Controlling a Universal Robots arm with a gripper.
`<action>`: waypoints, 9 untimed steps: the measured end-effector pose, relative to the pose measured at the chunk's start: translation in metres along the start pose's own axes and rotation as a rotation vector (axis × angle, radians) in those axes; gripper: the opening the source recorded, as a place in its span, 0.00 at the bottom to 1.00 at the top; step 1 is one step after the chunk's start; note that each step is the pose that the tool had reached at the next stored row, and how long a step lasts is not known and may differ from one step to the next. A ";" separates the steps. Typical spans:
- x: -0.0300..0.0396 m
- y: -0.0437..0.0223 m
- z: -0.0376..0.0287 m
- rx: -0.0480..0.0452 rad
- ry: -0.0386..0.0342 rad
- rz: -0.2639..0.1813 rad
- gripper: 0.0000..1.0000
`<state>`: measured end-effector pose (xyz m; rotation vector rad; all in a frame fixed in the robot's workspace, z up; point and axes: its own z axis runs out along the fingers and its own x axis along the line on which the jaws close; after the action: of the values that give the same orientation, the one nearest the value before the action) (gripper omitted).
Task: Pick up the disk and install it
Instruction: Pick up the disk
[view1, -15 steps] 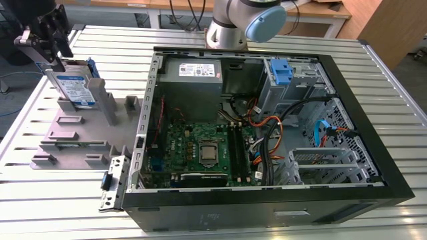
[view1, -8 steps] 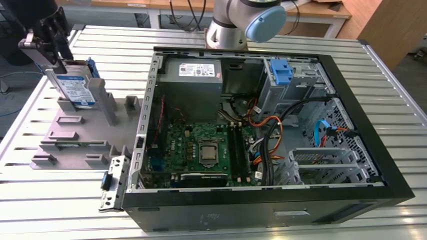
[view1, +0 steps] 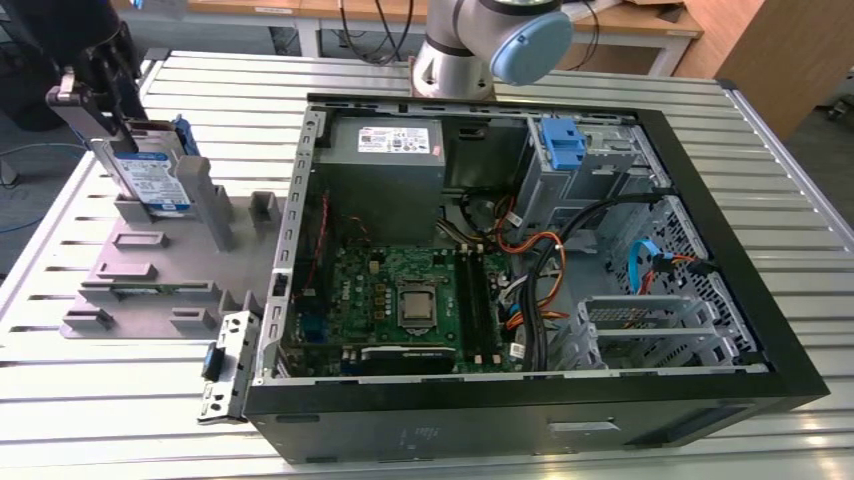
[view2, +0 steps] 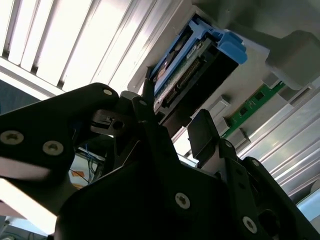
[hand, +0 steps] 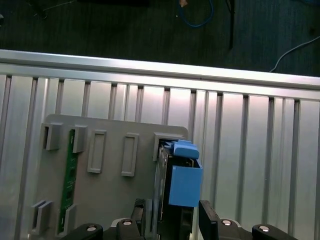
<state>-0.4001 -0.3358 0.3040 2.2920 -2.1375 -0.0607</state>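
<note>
The disk (view1: 150, 178), silver with a white-and-blue label and a blue carrier bracket, stands on edge in a slot at the far end of the grey fixture (view1: 147, 270), on the exterior view's left. My gripper (view1: 100, 125) hangs right over its upper end. In both wrist views the two black fingers (hand: 206, 216) straddle the disk (hand: 182, 182), one on each flat side. A thin gap shows beside the disk (view2: 192, 65) at one finger (view2: 202, 131), so the gripper (view2: 172, 115) reads as open around it.
The open computer case (view1: 747, 300) lies on the slatted metal table on the exterior view's right, with motherboard, cables, a grey power supply (view1: 387, 140), a blue latch piece (view1: 567, 145) and a metal drive cage (view1: 647, 320). A green memory stick (hand: 70, 180) sits in another fixture slot.
</note>
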 end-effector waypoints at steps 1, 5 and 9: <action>0.0000 -0.0001 0.0009 -0.0001 0.0001 -0.003 0.54; 0.0001 -0.0002 0.0031 -0.0005 0.0004 -0.008 0.54; -0.0007 -0.0009 0.0037 0.0000 0.0002 -0.009 0.54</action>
<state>-0.3994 -0.3350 0.3003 2.3012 -2.1277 -0.0605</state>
